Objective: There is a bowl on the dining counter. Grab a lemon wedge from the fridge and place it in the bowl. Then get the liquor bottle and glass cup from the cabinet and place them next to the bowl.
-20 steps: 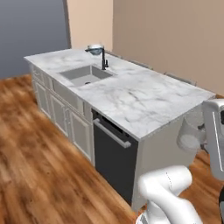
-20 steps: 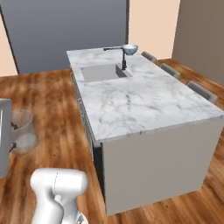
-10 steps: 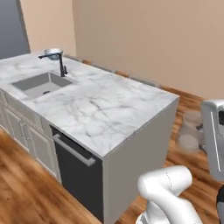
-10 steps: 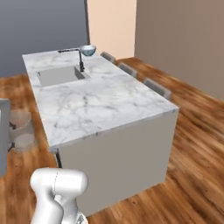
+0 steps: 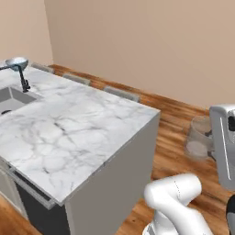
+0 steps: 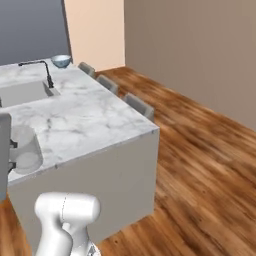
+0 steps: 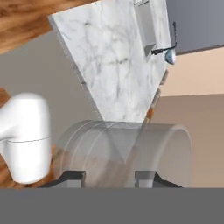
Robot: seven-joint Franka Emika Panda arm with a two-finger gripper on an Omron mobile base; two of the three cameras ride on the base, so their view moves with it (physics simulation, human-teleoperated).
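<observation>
Clear smooth glass cup [image 7: 127,153], polished grey-veined marble dining counter [image 5: 69,133], glossy wood plank floor [image 6: 200,165], matt black faucet [image 6: 47,72]

I read this as a home kitchen — large white grey-veined marble island top [image 5: 78,133] with inset steel sink [image 6: 22,92], thin black faucet [image 6: 47,75]; warm wood plank floor [image 6: 200,165], plain beige walls.

White grey-veined dining counter [image 5: 78,133] – clear glass cup [image 7: 127,153], black faucet [image 6: 47,75], brown wood floor [image 6: 200,150]
</observation>
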